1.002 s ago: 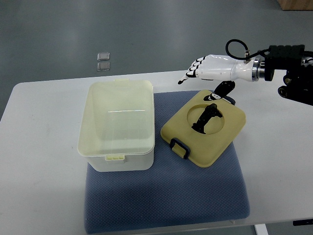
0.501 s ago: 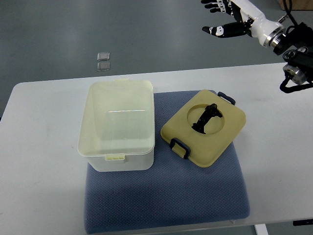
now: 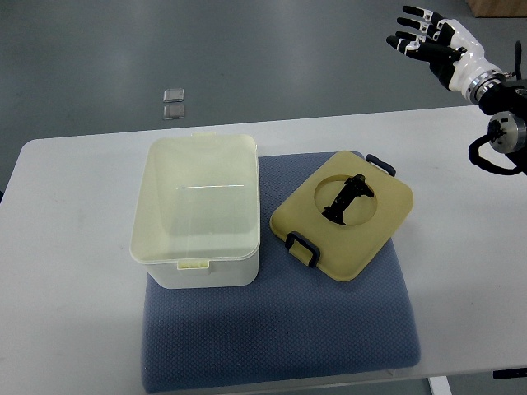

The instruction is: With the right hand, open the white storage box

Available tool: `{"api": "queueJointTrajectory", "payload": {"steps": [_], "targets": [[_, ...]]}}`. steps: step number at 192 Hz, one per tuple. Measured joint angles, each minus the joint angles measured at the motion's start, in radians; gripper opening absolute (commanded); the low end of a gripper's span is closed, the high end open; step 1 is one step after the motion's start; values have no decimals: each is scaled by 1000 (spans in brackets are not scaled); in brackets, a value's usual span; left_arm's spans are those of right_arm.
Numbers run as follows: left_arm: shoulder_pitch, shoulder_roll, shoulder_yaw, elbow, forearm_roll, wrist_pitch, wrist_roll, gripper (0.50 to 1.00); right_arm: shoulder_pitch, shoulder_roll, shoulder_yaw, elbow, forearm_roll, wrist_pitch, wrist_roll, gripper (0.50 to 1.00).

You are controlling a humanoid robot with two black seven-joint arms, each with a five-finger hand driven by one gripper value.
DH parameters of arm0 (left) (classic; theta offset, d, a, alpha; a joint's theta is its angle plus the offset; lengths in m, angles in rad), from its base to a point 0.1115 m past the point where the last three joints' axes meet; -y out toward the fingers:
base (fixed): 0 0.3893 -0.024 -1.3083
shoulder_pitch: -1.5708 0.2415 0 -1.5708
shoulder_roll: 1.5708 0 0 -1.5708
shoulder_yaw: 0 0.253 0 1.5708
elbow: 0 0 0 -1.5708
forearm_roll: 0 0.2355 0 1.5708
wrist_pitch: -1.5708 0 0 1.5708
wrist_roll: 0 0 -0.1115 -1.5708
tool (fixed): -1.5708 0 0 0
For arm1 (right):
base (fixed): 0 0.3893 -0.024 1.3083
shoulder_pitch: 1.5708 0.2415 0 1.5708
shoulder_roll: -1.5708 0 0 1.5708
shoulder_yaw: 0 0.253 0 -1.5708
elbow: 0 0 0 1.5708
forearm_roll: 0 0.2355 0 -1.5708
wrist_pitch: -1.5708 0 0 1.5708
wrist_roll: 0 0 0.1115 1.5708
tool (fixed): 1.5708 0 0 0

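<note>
The box (image 3: pixel 198 212) stands open on the left part of a blue mat (image 3: pixel 280 329) that lies on the white desk (image 3: pixel 66 288). It is a pale, cream-white tub, empty inside as far as the view shows, with a small latch tab on its near rim and another on its far rim. Its lid (image 3: pixel 344 214) lies flat on the mat just right of the box, apart from it and turned at an angle. The lid is yellowish, with a round recess holding a black handle (image 3: pixel 349 199) and a dark clip (image 3: pixel 301 247) on the edge nearest the box; a second dark clip (image 3: pixel 380 164) sits on the edge farthest from the box.

The right hand (image 3: pixel 435 43) is raised well away from the box, up and to its right, beyond the far edge of the desk and over the grey floor (image 3: pixel 247 49). Its fingers are spread wide and it holds nothing. Its arm runs off the right edge of the view.

On the floor beyond the box lie two small clear squares (image 3: pixel 174 103), one behind the other.
</note>
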Motion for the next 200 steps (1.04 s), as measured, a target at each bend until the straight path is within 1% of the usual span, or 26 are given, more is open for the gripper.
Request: {"api": "queueJointTrajectory", "payload": {"steps": [20,40,58,72,79,86,96,131,136,138,139,140,141,142,143,147,175,200], "targets": [[0,0,0,0,0,0,0,1000,-47,33,93,-34,-81,61,-44,821],[0,0,0,0,0,0,0,1000,-84,75,190,-92,-164,140,-85,823],[0,0,0,0,0,0,0,1000,-106,113,264,-146,-228,204,-95,823],[0,0,0,0,0,0,0,1000,-123,145,326,-186,-264,238,-96,825],[0,0,0,0,0,0,0,1000,-130,157,350,-199,-271,242,-96,827],[0,0,0,0,0,0,0,1000,-138,167,368,-208,-273,242,-95,844],[0,0,0,0,0,0,0,1000,-148,178,384,-217,-274,241,-92,850],[0,0,0,0,0,0,0,1000,-174,211,397,-224,-249,235,-82,852],[0,0,0,0,0,0,0,1000,-177,218,400,-224,-241,233,-80,870],[0,0,0,0,0,0,0,1000,-178,221,402,-224,-238,231,-79,870],[0,0,0,0,0,0,0,1000,-178,222,403,-224,-236,231,-79,880],[0,0,0,0,0,0,0,1000,-179,223,405,-224,-235,230,-78,881],[0,0,0,0,0,0,0,1000,-180,225,406,-224,-233,230,-78,895],[0,0,0,0,0,0,0,1000,-180,226,408,-224,-231,230,-77,895],[0,0,0,0,0,0,0,1000,-181,228,410,-224,-230,229,-77,909],[0,0,0,0,0,0,0,1000,-184,234,419,-224,-223,227,-75,928],[0,0,0,0,0,0,0,1000,-208,274,477,-234,-216,224,-71,928],[0,0,0,0,0,0,0,1000,-213,292,525,-272,-221,229,-71,928]]}}
